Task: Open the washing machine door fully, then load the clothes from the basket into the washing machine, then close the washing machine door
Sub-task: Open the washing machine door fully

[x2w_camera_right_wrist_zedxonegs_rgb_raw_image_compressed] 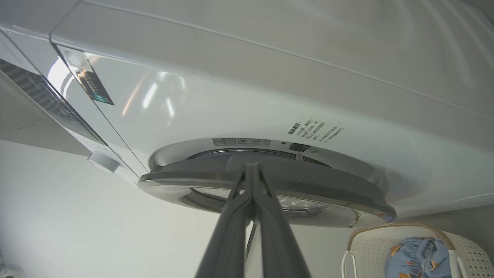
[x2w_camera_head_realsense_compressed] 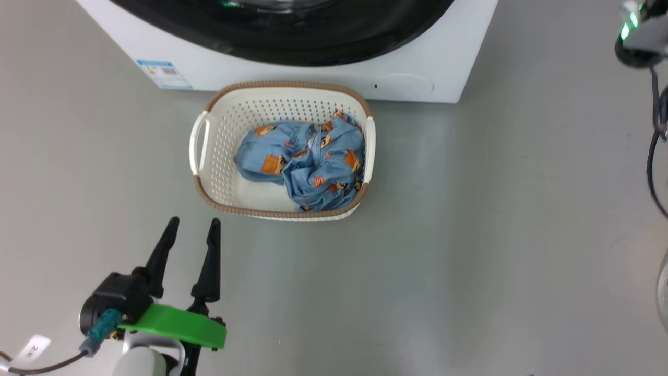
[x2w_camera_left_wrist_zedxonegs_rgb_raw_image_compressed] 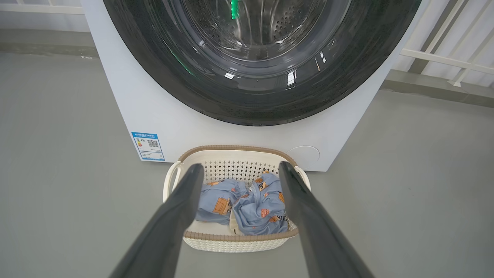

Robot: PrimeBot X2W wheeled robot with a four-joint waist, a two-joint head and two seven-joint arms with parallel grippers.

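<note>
Smooth grey floor (x2w_camera_head_realsense_compressed: 469, 235), pale railing (x2w_camera_left_wrist_zedxonegs_rgb_raw_image_compressed: 440, 60) behind. Basket (x2w_camera_head_realsense_compressed: 219, 130) of clothes (x2w_camera_head_realsense_compressed: 308, 162) just before the washing machine (x2w_camera_head_realsense_compressed: 292, 78). Left gripper (x2w_camera_head_realsense_compressed: 193, 222) spread wide above floor; right gripper (x2w_camera_right_wrist_zedxonegs_rgb_raw_image_compressed: 251, 166) pressed together at rim of the washing machine door (x2w_camera_right_wrist_zedxonegs_rgb_raw_image_compressed: 185, 177).

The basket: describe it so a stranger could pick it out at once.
Find the big white washing machine with its black-ringed round door. On the grey floor right in front of it sits the basket. It alone is cream and perforated, with a brown woven-look rim, holding crumpled light blue clothes.
</note>
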